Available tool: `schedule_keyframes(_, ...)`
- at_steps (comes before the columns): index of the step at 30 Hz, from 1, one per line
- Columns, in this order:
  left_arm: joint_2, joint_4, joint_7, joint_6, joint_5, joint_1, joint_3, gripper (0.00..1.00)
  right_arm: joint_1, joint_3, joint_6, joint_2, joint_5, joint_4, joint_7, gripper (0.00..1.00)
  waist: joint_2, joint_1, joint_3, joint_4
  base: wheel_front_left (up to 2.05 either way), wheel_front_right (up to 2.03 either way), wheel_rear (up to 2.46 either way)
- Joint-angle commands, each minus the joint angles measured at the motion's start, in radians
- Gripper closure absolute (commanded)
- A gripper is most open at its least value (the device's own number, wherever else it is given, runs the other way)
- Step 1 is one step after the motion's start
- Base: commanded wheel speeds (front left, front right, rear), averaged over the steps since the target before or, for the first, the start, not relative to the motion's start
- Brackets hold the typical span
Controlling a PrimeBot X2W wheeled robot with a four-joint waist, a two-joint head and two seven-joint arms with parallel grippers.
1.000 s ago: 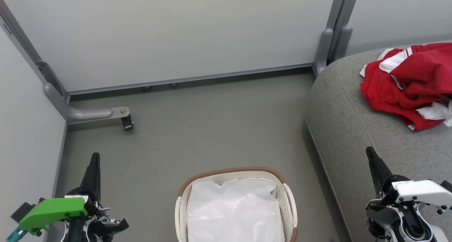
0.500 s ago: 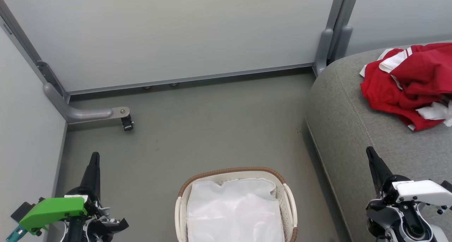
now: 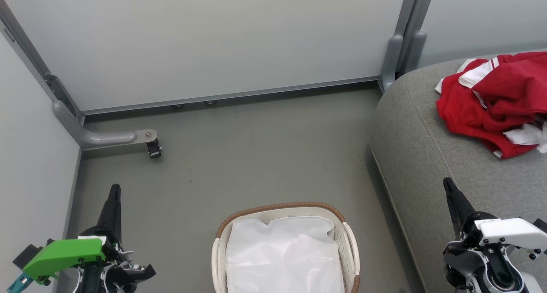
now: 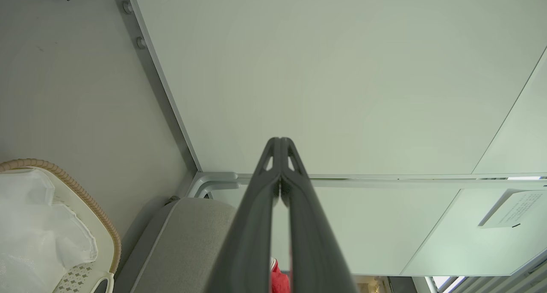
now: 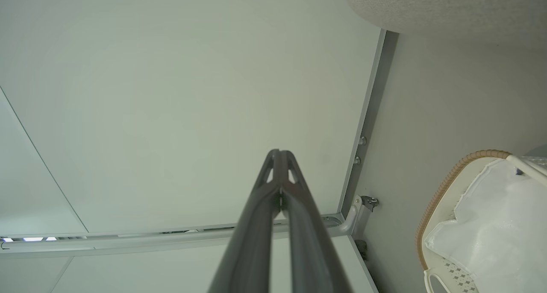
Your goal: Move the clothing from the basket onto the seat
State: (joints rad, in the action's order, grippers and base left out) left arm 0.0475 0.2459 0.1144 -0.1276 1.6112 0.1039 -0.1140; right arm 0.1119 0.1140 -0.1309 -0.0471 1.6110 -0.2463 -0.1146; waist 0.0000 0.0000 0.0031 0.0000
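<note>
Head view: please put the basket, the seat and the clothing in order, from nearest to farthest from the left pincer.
1. Basket: on the floor, to the right of the left pincer.
2. Seat: farther right, past the basket.
3. Clothing: on the seat, at the far right.

The red clothing (image 3: 491,101) lies crumpled on the grey seat (image 3: 427,165). The basket (image 3: 280,207) stands on the floor (image 3: 256,156) between the left claw (image 3: 114,189) and right claw (image 3: 447,183), both pinched closed.
</note>
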Motion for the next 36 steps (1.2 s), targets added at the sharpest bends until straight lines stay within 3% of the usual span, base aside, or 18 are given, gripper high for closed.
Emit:
schedule_keyframes(1,0.005,-0.002,0.003,-0.007,0.003,0.010,-0.003,1.00,-0.007,0.002,0.000,-0.006,0.004,0.004,-0.003,1.00,0.0000,0.0000,0.000,0.000,0.00,0.00,0.00)
schedule_keyframes(36,0.005,-0.002,0.003,-0.007,0.003,0.010,-0.002,1.00,-0.007,0.002,0.000,-0.006,0.004,0.004,-0.003,1.00,0.0000,0.0000,0.000,0.000,0.00,0.00,0.00)
